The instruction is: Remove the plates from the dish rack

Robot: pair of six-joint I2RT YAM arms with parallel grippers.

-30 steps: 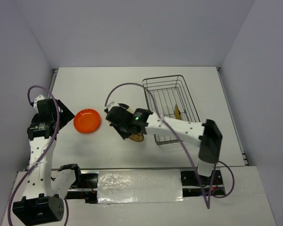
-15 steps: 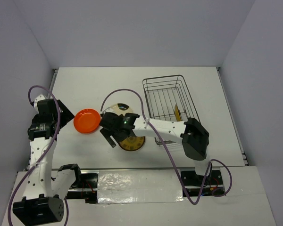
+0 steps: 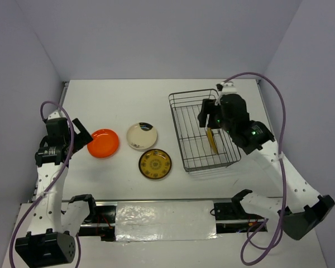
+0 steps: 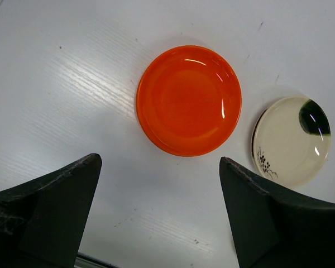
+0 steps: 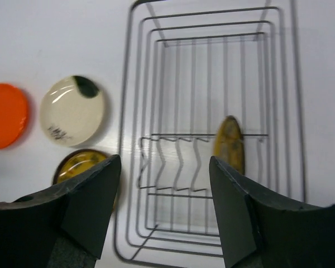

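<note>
Three plates lie flat on the table left of the dish rack [image 3: 181,120]: an orange one [image 3: 103,143], a cream one with a dark patch [image 3: 142,135] and an olive-yellow patterned one [image 3: 154,164]. A fourth, olive-yellow plate [image 3: 213,139] stands on edge inside the rack, seen in the right wrist view [image 5: 230,144] at the right of the rack [image 5: 156,67]. My right gripper [image 3: 209,118] hovers open and empty above the rack [image 5: 163,167]. My left gripper [image 3: 78,135] hangs wide open beside the orange plate [image 4: 188,100], holding nothing [image 4: 159,164].
The rack sits at the right half of the white table [image 3: 117,100], its far end bare wire. Grey walls close in the back and both sides. The arm bases and a taped rail [image 3: 164,215] run along the near edge.
My right arm let go of the olive-yellow plate, left it flat on the table, and swung right to above the rack with its jaws now open. The left arm has barely moved.
</note>
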